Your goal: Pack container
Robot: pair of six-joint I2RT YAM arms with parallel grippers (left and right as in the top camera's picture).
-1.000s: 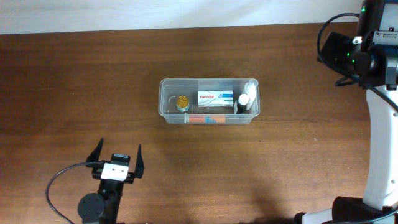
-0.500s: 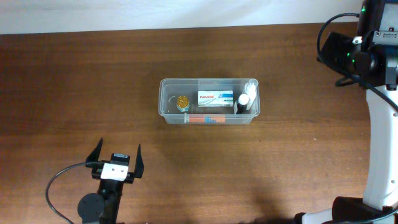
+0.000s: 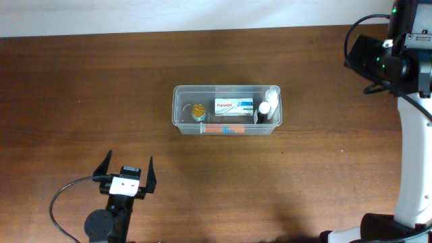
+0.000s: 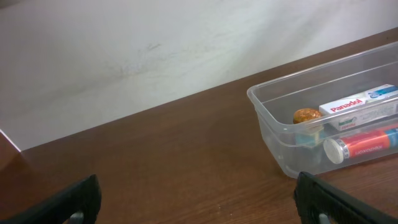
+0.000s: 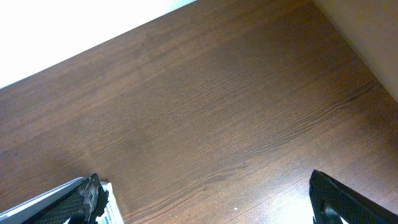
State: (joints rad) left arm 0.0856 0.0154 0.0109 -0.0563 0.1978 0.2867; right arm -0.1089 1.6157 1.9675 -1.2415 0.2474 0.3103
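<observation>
The container [image 3: 181, 101] is seen mid-counter [image 3: 81, 88], already loaded with a Panadol box [image 3: 234, 106], a tube [image 3: 223, 129], a brown-capped jar [image 3: 198, 111] and a white bottle [image 3: 268, 104]. No item is seen outside it, so packing is judged essentially done. The left pincer [image 3: 129, 160] and right pincer [image 5: 205, 205] are spread wide and empty, well apart from it.

overhead: straight down, high above the dark brown wooden table [image 3: 81, 88] | left wrist: low, near-level, facing the pale wall [image 4: 124, 56] | right wrist: angled down, close on bare wood | shared: clear rectangular plastic tub [image 3: 177, 111] in overhead and left wrist
</observation>
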